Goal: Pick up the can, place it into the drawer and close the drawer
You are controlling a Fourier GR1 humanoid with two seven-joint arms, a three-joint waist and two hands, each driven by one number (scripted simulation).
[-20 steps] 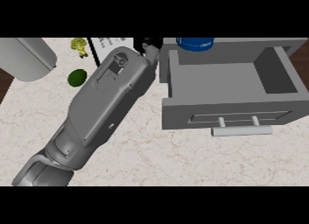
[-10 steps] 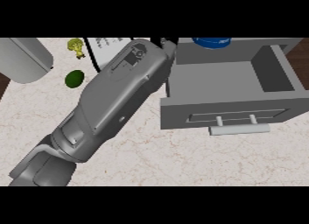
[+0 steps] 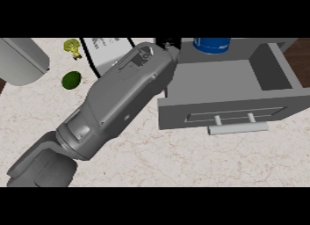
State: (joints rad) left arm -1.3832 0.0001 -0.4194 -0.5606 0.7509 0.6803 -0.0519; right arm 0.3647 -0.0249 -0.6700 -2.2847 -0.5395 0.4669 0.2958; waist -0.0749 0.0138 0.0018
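1. A grey left forearm (image 3: 118, 101) crosses the counter (image 3: 183, 162) on a slant, coming in at 7 o'clock and ending near 12 o'clock
2. Only a small black part of the left hand (image 3: 168, 42) shows, at 12 o'clock against the top edge. The forearm hides the rest, so I cannot tell how far open the hand is or whether it has hold of anything
3. The blue can (image 3: 212, 44) is at 1 o'clock, cut off by the top edge, just to the right of the black hand. I cannot tell whether the two touch
4. The can's lower part shows over the far end of the grey drawer (image 3: 274, 66). I cannot tell whether it stands inside the drawer or is above it
5. The drawer is pulled open and fills the view from 1 to 3 o'clock, and its visible floor is bare
6. The drawer's front panel faces 6 o'clock and carries a pale bar handle (image 3: 238, 128) on two posts
7. The forearm's upper end lies against the drawer's left wall
8. A large grey cylinder (image 3: 18, 61) lies at 10 o'clock, partly past the counter's left edge
9. A round green fruit (image 3: 71, 80) sits at 10 o'clock, between the cylinder and the forearm
10. A small yellow-green sprig (image 3: 71, 46) is at 11 o'clock, beside a white printed sheet (image 3: 105, 48) that the forearm partly covers
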